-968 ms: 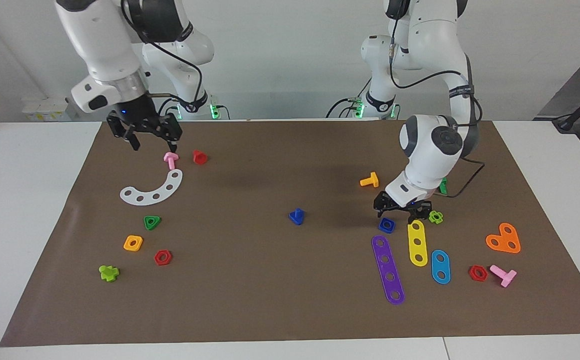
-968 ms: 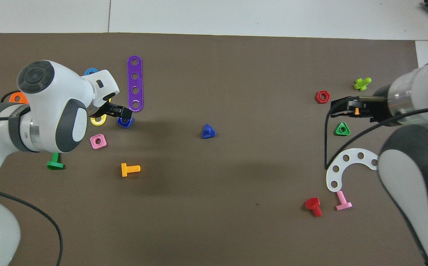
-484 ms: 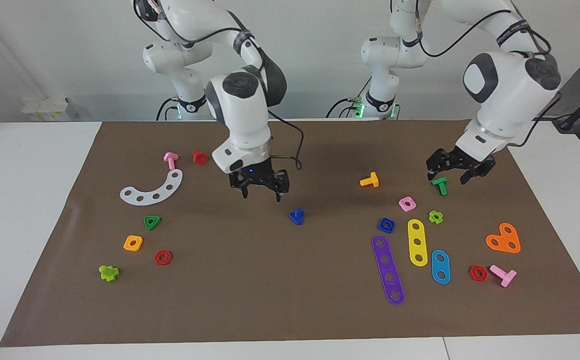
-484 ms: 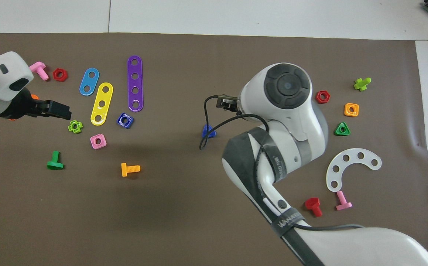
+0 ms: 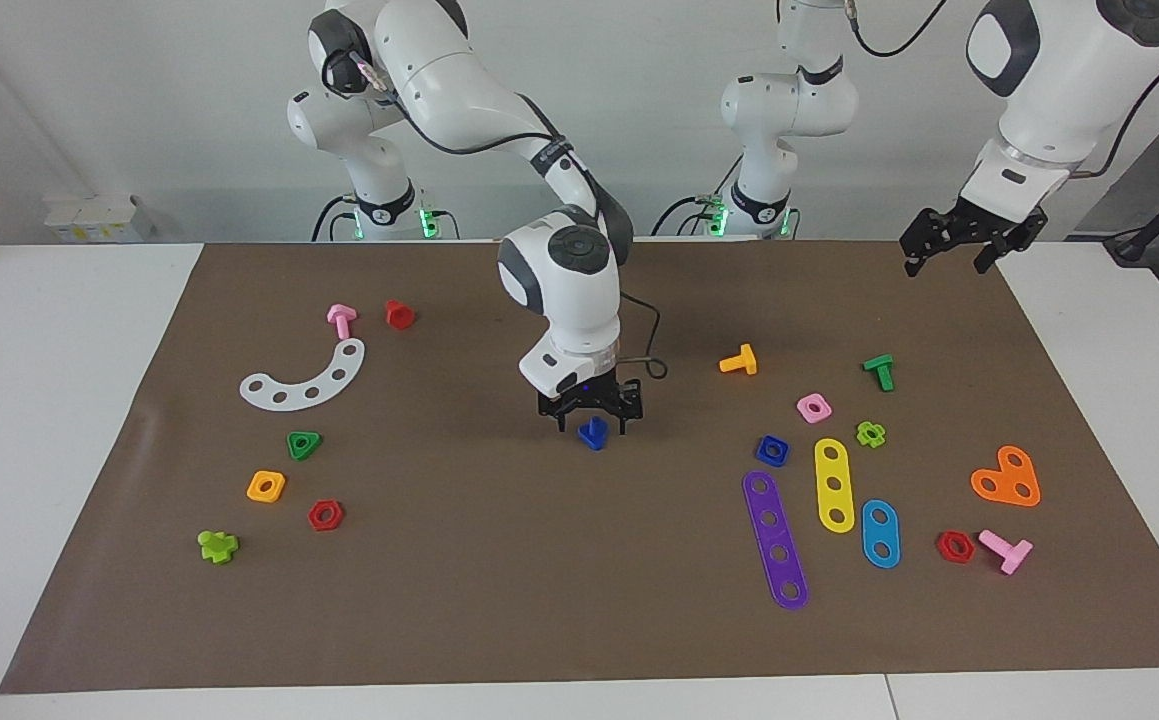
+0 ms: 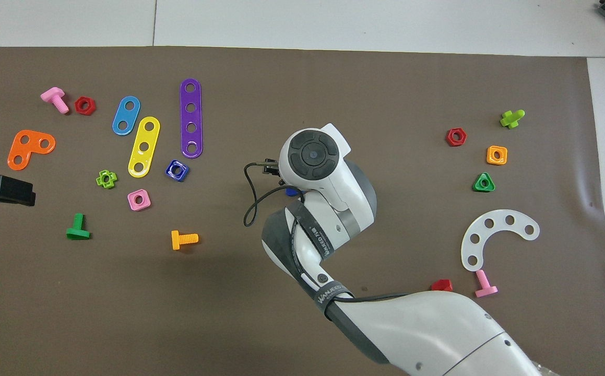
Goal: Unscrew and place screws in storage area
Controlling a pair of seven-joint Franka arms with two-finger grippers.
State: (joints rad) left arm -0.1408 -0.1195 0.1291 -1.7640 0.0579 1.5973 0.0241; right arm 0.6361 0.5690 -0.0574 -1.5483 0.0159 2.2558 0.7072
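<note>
A white wall backs the table (image 5: 59,420), whose brown mat carries scattered toy parts.

In the facing view, the right pincer (image 5: 591,415) sits at the centre of the frame, lowered to just above the blue screw (image 5: 593,433). Half a second ago it hung up and to the left of the screw; now its fingers are still above the upright stub, open, with no squeeze yet visible. This reads as the grasp about to begin, so the carry to storage is wholly ahead. The left pincer (image 5: 969,240) has risen to the upper right of the frame, above the mat's edge, fingers spread and empty; that arm waits. Bare mat surrounds the screw on every side: the orange bolt (image 5: 739,360) and the blue square nut (image 5: 771,451) lie well apart to its right.

In the overhead view, the right arm's wrist covers nearly all of the screw (image 6: 293,191); only a blue sliver shows at centre frame. The left pincer (image 6: 4,189) sits at the frame's left margin. The mat's lower centre and upper centre stay free, giving room for a lift and sweep.
</note>
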